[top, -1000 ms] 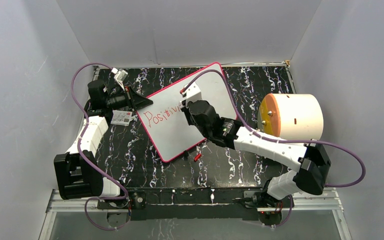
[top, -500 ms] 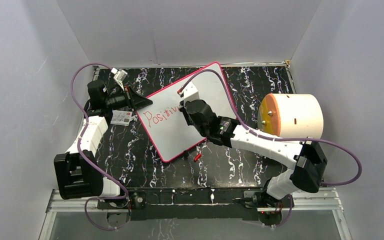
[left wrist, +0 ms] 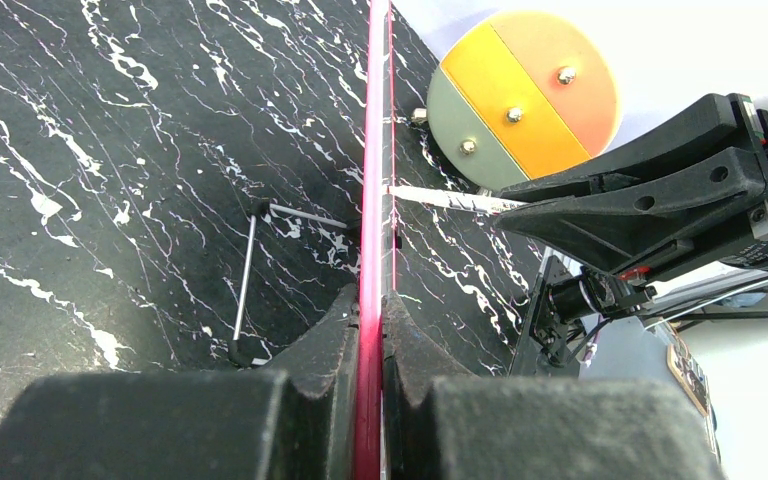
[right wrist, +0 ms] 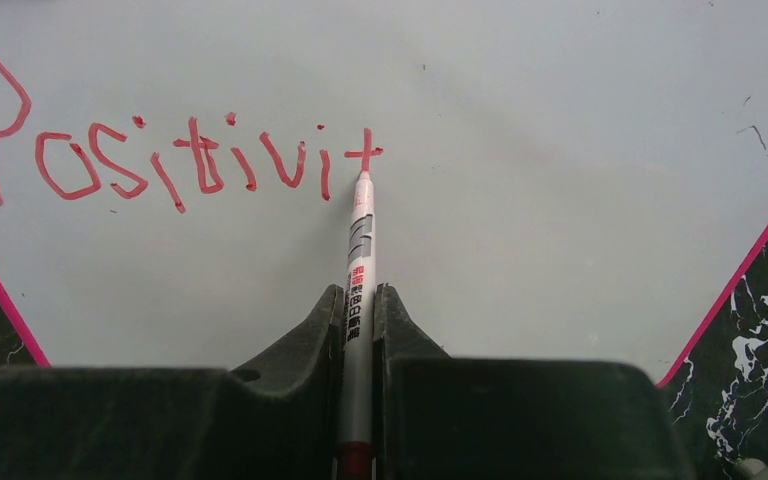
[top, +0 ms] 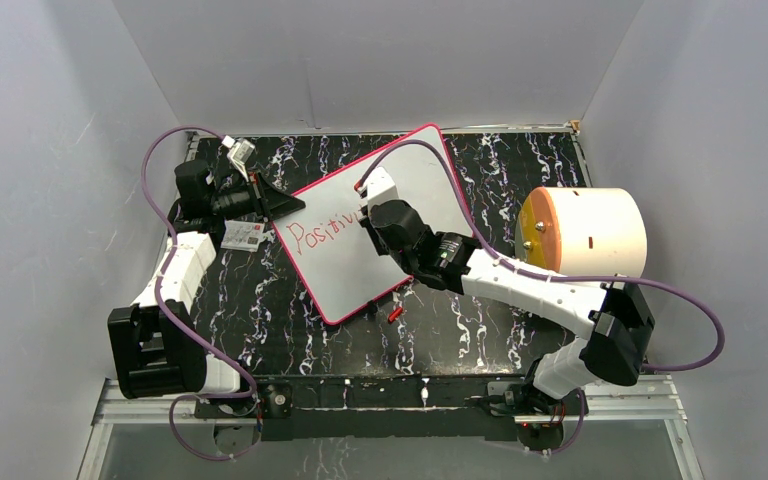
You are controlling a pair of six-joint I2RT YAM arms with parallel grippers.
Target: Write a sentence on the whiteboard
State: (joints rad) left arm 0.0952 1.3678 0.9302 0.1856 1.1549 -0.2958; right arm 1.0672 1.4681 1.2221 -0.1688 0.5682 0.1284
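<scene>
Red script of the sentence (right wrist: 190,165) reads "Positivit" on the whiteboard (top: 332,268), which lies slanted at the centre of the top view. Over the last second the right gripper (right wrist: 358,300) has moved only slightly. It is clamped on the marker (right wrist: 361,235), whose tip is at the fresh t. The left gripper (left wrist: 370,305) pinches the board's pink frame. By my reckoning, the first word is nearly done.

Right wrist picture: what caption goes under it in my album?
Right gripper presses a slim white marker to red handwritten "Positivit" on the flat white whiteboard.
</scene>
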